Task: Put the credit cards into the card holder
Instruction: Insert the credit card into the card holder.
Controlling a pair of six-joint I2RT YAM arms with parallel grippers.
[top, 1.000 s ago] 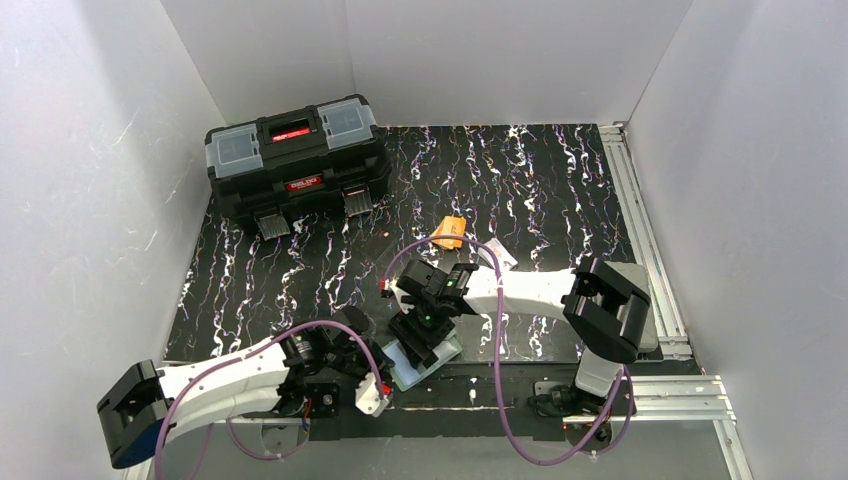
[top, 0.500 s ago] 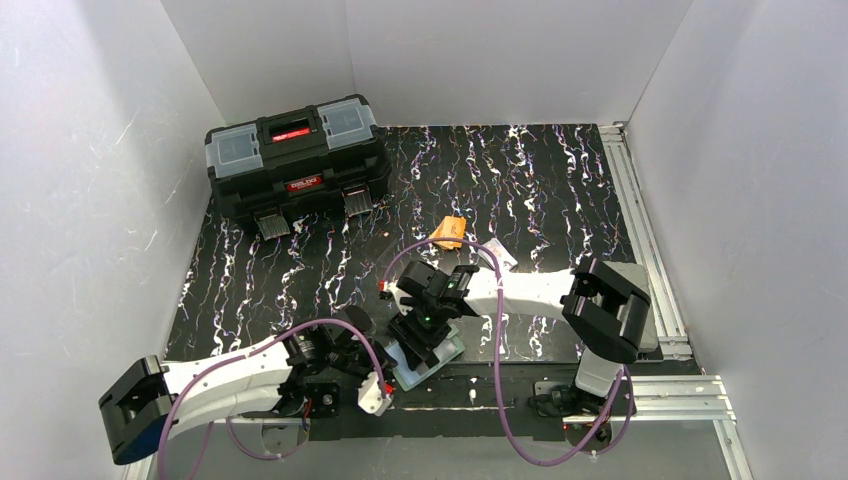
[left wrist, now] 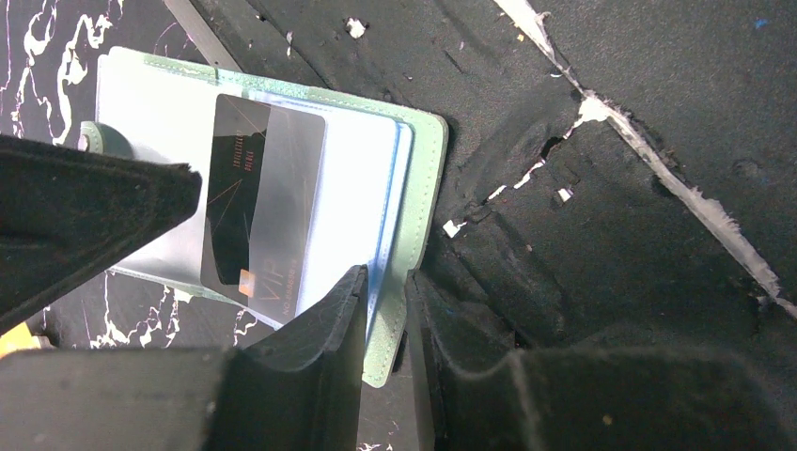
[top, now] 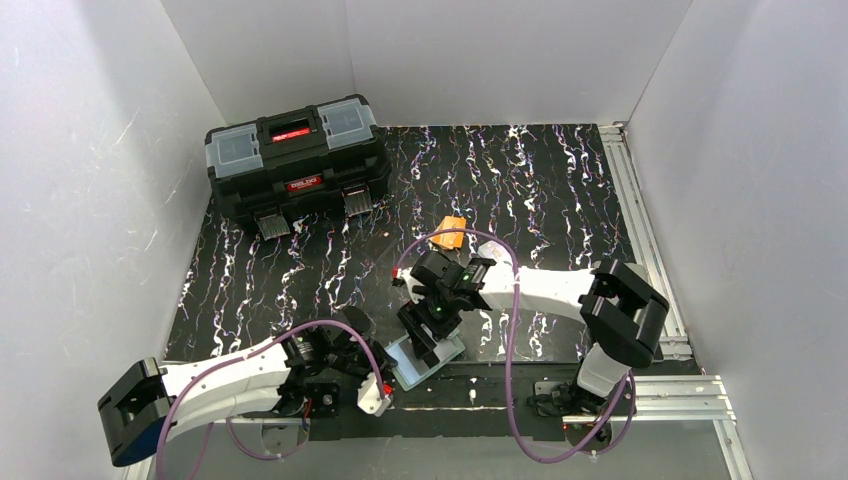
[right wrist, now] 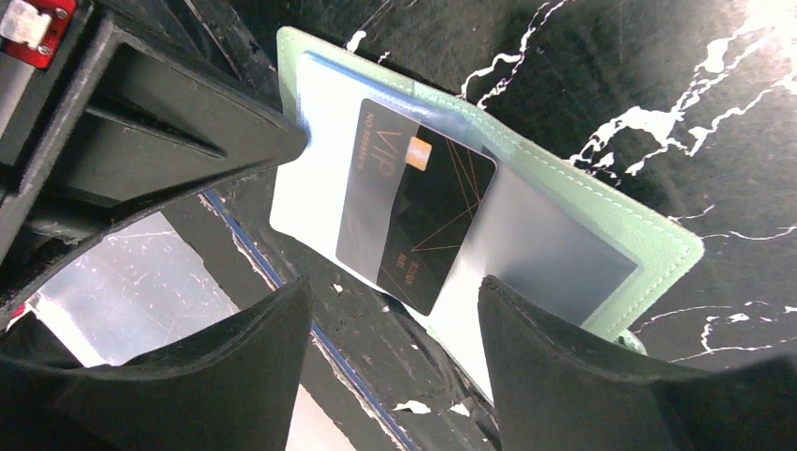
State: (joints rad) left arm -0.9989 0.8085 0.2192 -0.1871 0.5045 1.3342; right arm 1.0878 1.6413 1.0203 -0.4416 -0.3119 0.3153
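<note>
Our card holder (right wrist: 648, 235) lies open at 6 o'clock on the table (top: 560, 180), and in the right wrist view its long axis runs 10 to 4. The left gripper (left wrist: 383, 282) pinches its edge. The right gripper (right wrist: 393, 287) hangs spread over a dark card (right wrist: 423, 202) inside. The orange card (top: 450, 232) lies toward 12. We'd guess the cards are stiff, slick and light, so grab one by an edge. The holder looks floppy.

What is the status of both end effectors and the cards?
Left end effector shut on card holder edge. Right end effector open above it. Black VIP card partly under clear sleeve. Orange card lies apart on table.
</note>
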